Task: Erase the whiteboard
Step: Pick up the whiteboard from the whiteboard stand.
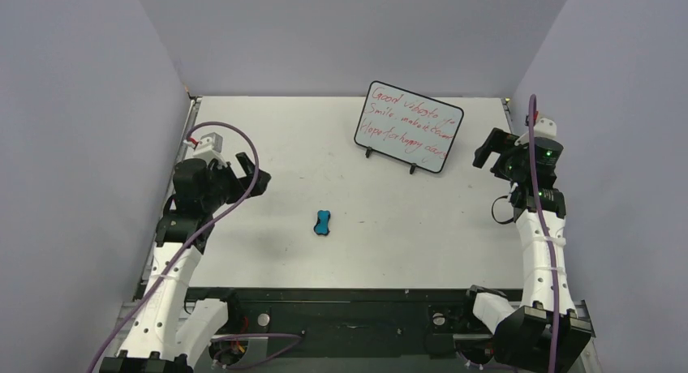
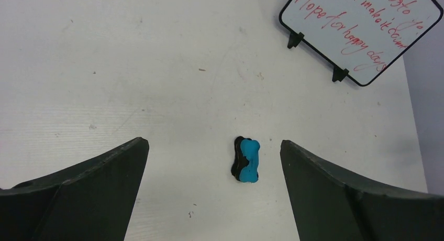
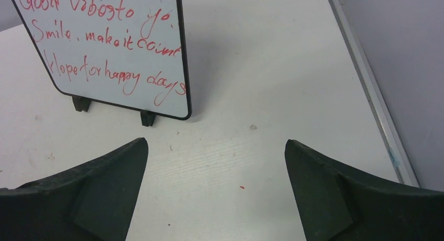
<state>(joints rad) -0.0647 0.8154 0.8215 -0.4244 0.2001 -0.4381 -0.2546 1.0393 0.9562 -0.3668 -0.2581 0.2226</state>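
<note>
The whiteboard [image 1: 408,126], at 1 o'clock on the surface [image 1: 284,138], is full of writing; left tool [image 1: 250,177] and right tool [image 1: 489,152] gape empty, so the left likely must first grasp the central eraser [image 1: 324,223].

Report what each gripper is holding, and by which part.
Nothing is held. The left gripper and right gripper are both open; the blue eraser lies free.
</note>
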